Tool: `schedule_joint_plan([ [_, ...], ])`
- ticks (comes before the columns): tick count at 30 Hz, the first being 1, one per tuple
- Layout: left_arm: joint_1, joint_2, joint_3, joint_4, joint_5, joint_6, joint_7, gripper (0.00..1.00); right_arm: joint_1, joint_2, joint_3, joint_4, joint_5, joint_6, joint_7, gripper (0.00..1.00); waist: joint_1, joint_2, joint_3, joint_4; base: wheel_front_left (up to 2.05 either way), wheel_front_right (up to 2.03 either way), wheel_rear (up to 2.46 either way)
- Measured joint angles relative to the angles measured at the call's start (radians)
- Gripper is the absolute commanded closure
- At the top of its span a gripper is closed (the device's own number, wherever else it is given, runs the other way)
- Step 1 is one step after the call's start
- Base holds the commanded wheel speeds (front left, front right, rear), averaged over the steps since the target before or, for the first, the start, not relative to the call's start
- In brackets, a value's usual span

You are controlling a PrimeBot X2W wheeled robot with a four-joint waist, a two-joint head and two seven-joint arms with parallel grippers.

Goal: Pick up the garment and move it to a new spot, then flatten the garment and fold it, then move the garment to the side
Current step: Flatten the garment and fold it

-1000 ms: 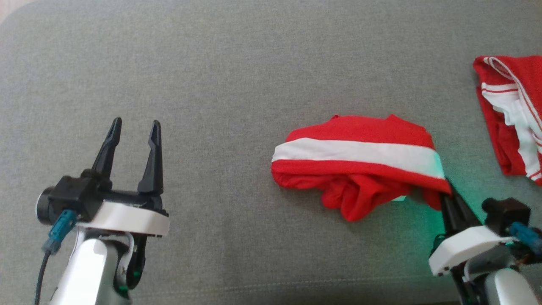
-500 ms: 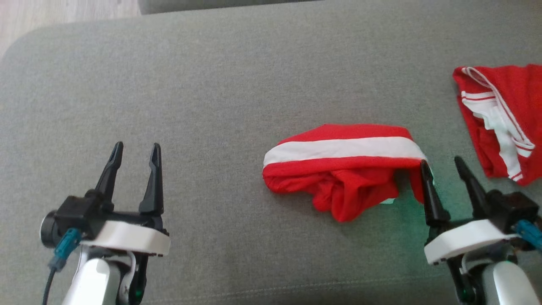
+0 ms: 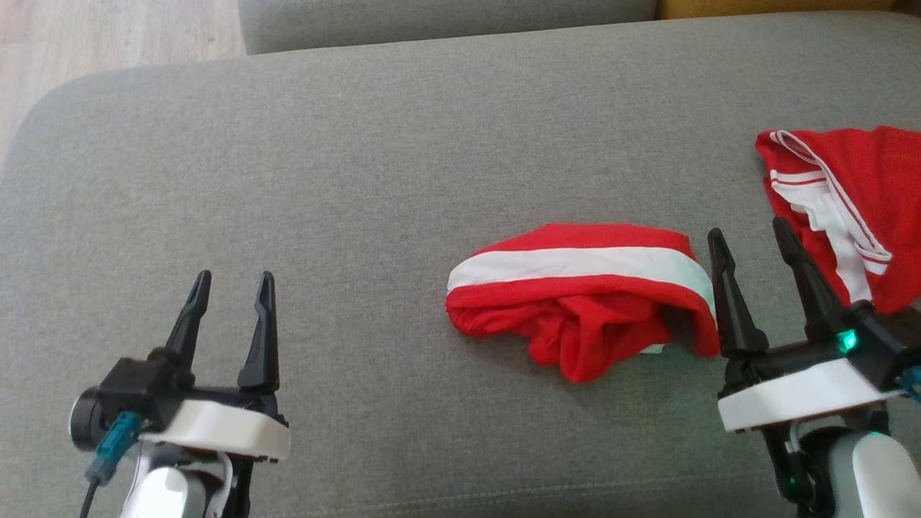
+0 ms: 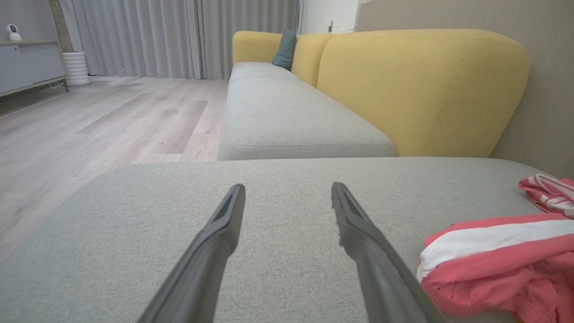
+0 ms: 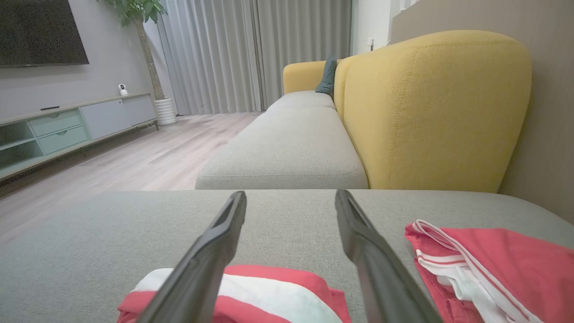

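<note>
The garment (image 3: 583, 302), red with a broad white band, lies bunched in a folded heap on the grey cushion (image 3: 374, 180), right of centre in the head view. My right gripper (image 3: 745, 226) stands open just off its right end, its left finger (image 3: 727, 302) beside the cloth edge and nothing between the fingers. In the right wrist view the garment (image 5: 269, 296) lies low and left under the open right gripper (image 5: 291, 193). My left gripper (image 3: 234, 277) is open and empty at the lower left, far from the cloth. In the left wrist view, the left gripper (image 4: 288, 186) has the garment (image 4: 493, 264) at its lower right.
A second red garment with thin white stripes (image 3: 856, 201) lies at the cushion's right edge, close to my right gripper. Wooden floor (image 3: 108, 36) shows past the cushion's far left corner. Beyond the cushion stand another grey seat (image 5: 287, 148) and a yellow sofa back (image 5: 430, 112).
My right gripper has opened, let go of the garment's right edge and drawn off to the right of it. The head camera has shifted, so the scene sits lower. The left gripper stays open.
</note>
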Motion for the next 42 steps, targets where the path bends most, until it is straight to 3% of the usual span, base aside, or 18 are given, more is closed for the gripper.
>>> schedule_joint_plan([
  [17,0.002,0.006,-0.035,-0.017,-0.005,-0.002,0.04,0.0,0.002,0.0,0.0,-0.013,0.025,0.0,0.015,0.0,0.0,0.0,0.016,0.013,0.0,0.0,0.0],
  [22,-0.079,0.001,-0.103,0.012,-0.023,-0.067,0.096,0.0,0.0,0.001,0.011,-0.014,0.025,0.0,0.016,0.0,0.0,0.0,0.046,0.009,0.0,0.0,0.0],
  [30,-0.314,-0.08,-0.2,0.16,-0.099,-0.17,0.21,0.0,-0.021,0.005,0.029,-0.008,0.024,0.0,0.019,0.0,0.0,0.0,0.101,-0.033,0.0,0.0,0.0],
  [42,-0.439,-0.091,-0.283,0.382,-0.242,-0.212,0.413,0.0,-0.028,0.017,0.03,0.012,0.024,0.0,0.005,0.0,0.0,0.0,0.155,-0.085,0.0,0.0,0.0],
])
